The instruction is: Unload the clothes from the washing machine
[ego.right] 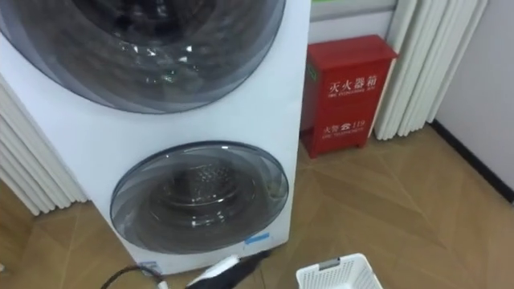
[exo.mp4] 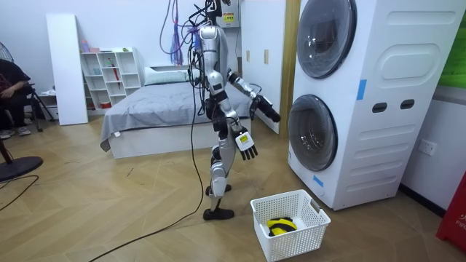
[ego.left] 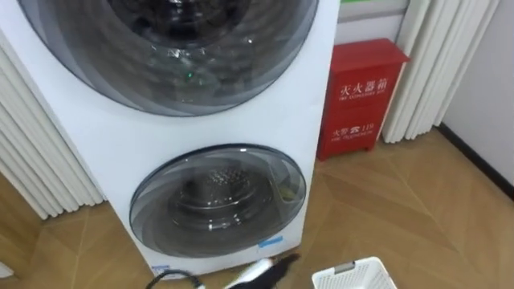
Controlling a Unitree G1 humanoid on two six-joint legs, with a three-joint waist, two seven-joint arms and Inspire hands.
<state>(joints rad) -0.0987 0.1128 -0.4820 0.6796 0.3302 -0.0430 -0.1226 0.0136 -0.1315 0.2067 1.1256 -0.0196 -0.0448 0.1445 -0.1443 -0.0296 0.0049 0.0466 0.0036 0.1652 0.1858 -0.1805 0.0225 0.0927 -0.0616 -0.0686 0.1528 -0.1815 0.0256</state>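
Bright even indoor light, pale glare on washer door (ego.left: 217, 201), faint shadows

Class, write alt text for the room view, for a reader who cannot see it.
A humanoid robot stands facing a stacked washer with both round doors shut, left hand held out toward it. A white basket sits on the floor near its feet.

A washing machine (ego.left: 96, 144) with a smooth, glossy white casing. Its lower door (ego.left: 161, 217) is shiny, smoke-tinted and see-through, over a perforated metal drum (ego.left: 215, 178). Right of the machine are a smooth red-painted cabinet (ego.left: 361, 96) and pleated white cloth curtains (ego.left: 438, 64). In front of it are a satin wood floor (ego.left: 418, 217) and a white plastic lattice basket (ego.left: 357, 277).
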